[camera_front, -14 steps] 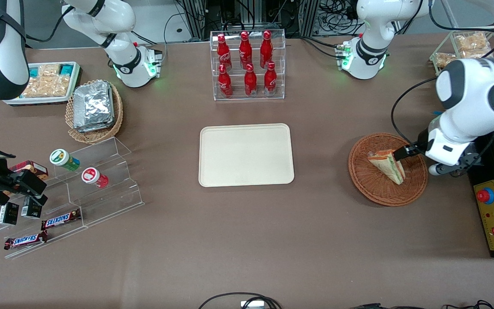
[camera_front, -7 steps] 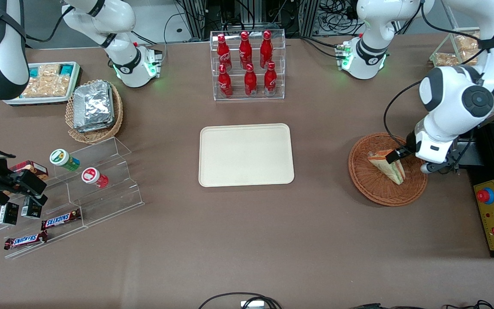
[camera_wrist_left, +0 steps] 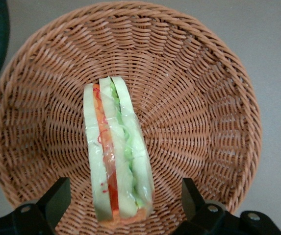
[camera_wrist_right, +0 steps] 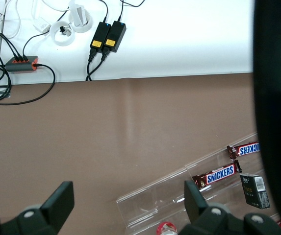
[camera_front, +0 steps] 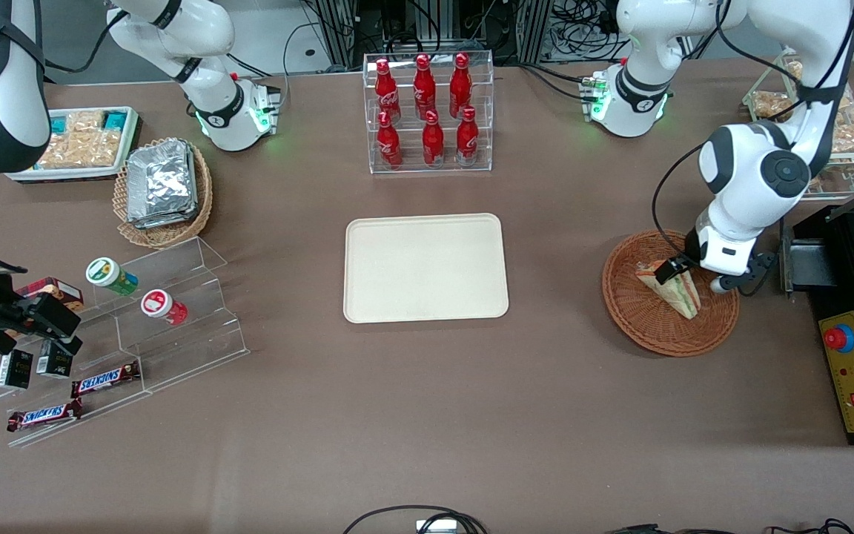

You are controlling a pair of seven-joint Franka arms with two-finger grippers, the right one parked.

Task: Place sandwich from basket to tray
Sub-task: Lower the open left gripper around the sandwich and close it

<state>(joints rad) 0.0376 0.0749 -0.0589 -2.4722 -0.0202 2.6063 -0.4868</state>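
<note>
On the brown bench (camera_front: 427,415) the cream tray (camera_front: 425,268) sits bare mid-bench, well apart from the wicker basket (camera_front: 642,326) at the working arm's end, where the wrapped sandwich (camera_wrist_left: 116,156) stands on edge below the gripper (camera_wrist_left: 125,203)'s spread, released jaws.

Six red bottles (camera_front: 427,111) fill a clear rack; foil packets (camera_front: 161,182) fill a tan basket.

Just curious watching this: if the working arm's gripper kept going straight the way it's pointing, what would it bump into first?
Most likely the sandwich. The gripper is open, with its fingers above the wedge, which stands on edge in the basket. Depth is hard to judge, but nothing else shows between them.
</note>
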